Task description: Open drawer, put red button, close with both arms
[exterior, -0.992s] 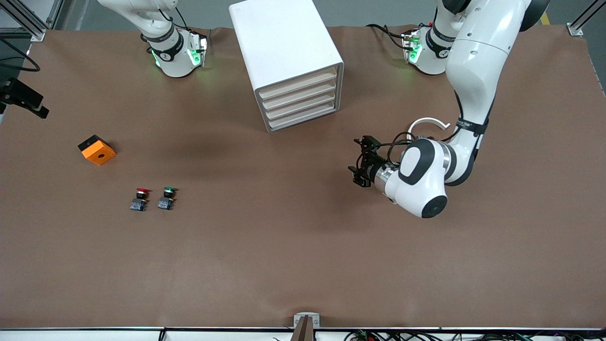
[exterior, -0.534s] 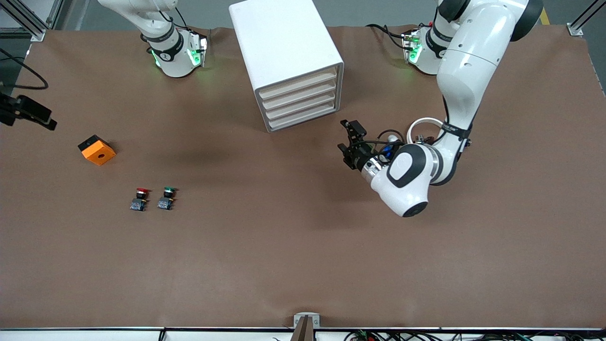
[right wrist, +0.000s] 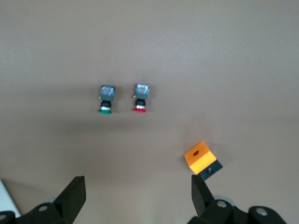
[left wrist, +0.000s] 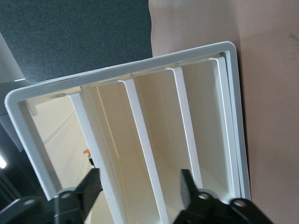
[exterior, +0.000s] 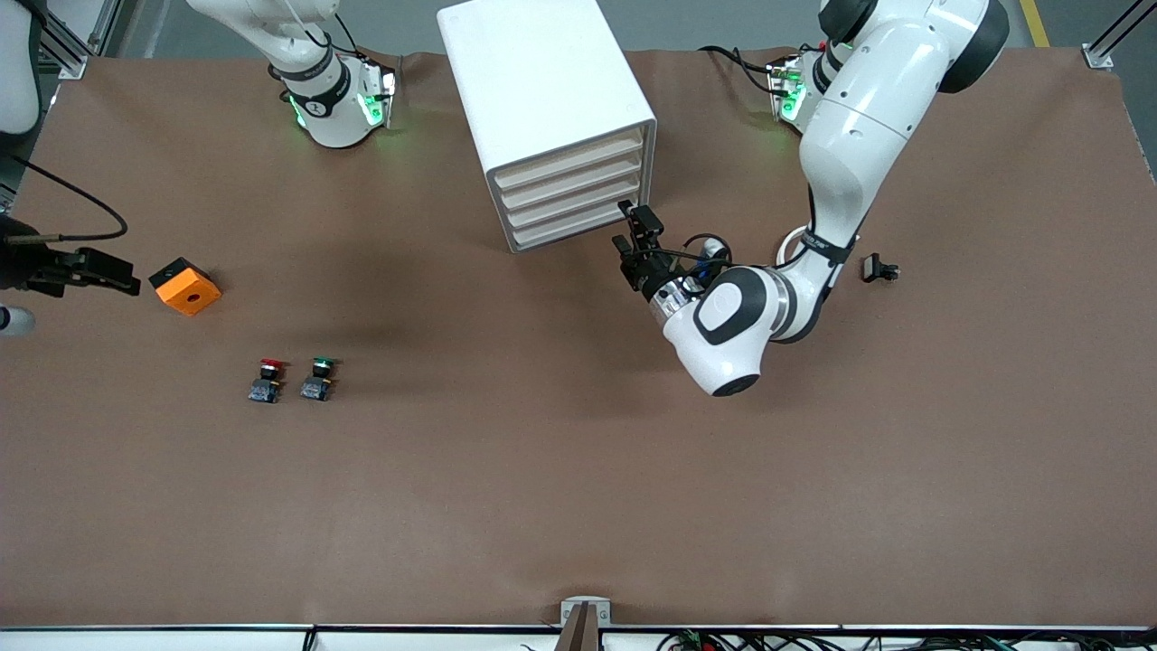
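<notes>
The white cabinet point(exterior: 542, 72) stands at the table's middle near the arm bases, its four cream drawers shut. The uppermost drawer point(exterior: 569, 154) also shows in the left wrist view point(left wrist: 53, 126). My left gripper point(exterior: 633, 231) is open and empty just in front of the drawer fronts, at the lower drawers' height; the left wrist view point(left wrist: 140, 182) shows its jaws spread before the fronts. The red button point(exterior: 268, 378) stands on the table beside a green-capped one point(exterior: 318, 378). My right gripper point(exterior: 117, 276) is open and empty in the air beside the orange block point(exterior: 185, 286). The right wrist view point(right wrist: 138, 198) shows the red button point(right wrist: 140, 98) beneath it.
The green button point(right wrist: 106, 99) and orange block point(right wrist: 201, 157) show in the right wrist view. A small black part point(exterior: 877, 268) lies on the brown mat toward the left arm's end. The left arm's wrist hangs over the mat in front of the cabinet.
My left gripper has swung toward the cabinet and now sits close before the drawer fronts. My right gripper has come in from the table's edge toward the orange block.
</notes>
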Available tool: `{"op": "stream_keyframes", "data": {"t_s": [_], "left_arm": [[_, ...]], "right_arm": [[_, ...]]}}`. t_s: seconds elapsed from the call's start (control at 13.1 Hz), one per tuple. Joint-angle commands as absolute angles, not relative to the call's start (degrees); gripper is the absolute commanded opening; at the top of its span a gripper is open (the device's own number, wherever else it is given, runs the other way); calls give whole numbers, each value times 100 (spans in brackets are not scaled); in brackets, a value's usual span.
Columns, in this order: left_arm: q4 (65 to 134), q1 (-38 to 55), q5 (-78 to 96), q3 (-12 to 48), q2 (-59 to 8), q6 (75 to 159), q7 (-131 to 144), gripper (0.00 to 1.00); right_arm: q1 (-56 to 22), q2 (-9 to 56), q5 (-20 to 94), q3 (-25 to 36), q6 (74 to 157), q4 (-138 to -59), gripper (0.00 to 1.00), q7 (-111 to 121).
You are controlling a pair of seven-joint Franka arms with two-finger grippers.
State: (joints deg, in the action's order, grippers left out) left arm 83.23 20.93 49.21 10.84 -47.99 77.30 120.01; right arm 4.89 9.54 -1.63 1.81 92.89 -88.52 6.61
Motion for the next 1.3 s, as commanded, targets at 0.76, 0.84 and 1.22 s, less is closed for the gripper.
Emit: {"op": "stream_keyframes", "data": {"t_s": [0.76,0.84,1.22], "left_arm": [[9114,2672,5019,1169,-4869,7261,12076,43],[9149,2681,5019,1169,-4869,7190,12085,34],[9123,2689,5027,1169,-4887,7172,12059,19]], "right_arm": [[607,2319,-184,141,14165,-11267,100,-649],[554,2451,-185,132,14464,-11337,100,-772],[475,2935,-185,141,14968,-11364,100,-1028]]}}
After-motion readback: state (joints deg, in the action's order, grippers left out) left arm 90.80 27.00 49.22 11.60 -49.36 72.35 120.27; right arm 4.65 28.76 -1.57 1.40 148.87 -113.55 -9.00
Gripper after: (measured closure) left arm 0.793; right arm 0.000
